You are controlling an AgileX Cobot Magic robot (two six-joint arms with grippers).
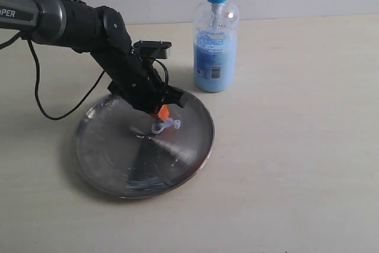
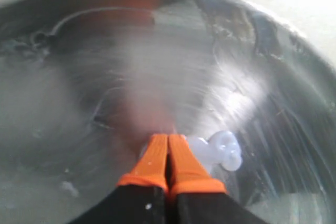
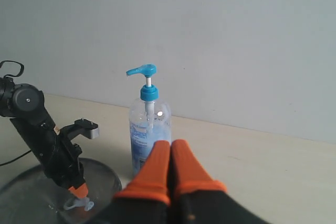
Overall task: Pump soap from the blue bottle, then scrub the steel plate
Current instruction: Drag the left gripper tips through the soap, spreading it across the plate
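The steel plate (image 1: pixel 103 152) lies on the table, front left of the blue bottle (image 1: pixel 215 45), which stands upright with its pump head raised. My left gripper (image 1: pixel 161 112) is shut, its orange fingertips down on the plate's back right part, right beside a pale blob of soap (image 1: pixel 167 125). The left wrist view shows the shut left gripper (image 2: pixel 168 141), the soap (image 2: pixel 223 150) just beside its tips, and the smeared plate (image 2: pixel 79 77). My right gripper (image 3: pixel 170 146) is shut on nothing and hangs well back from the bottle (image 3: pixel 149 124). It is out of the exterior view.
The left arm (image 1: pixel 89 28) reaches in from the left, its black cable (image 1: pixel 41 99) looping over the table. A thin soap smear (image 1: pixel 142 185) lies near the plate's front rim. A plain wall (image 3: pixel 236 35) stands behind the table.
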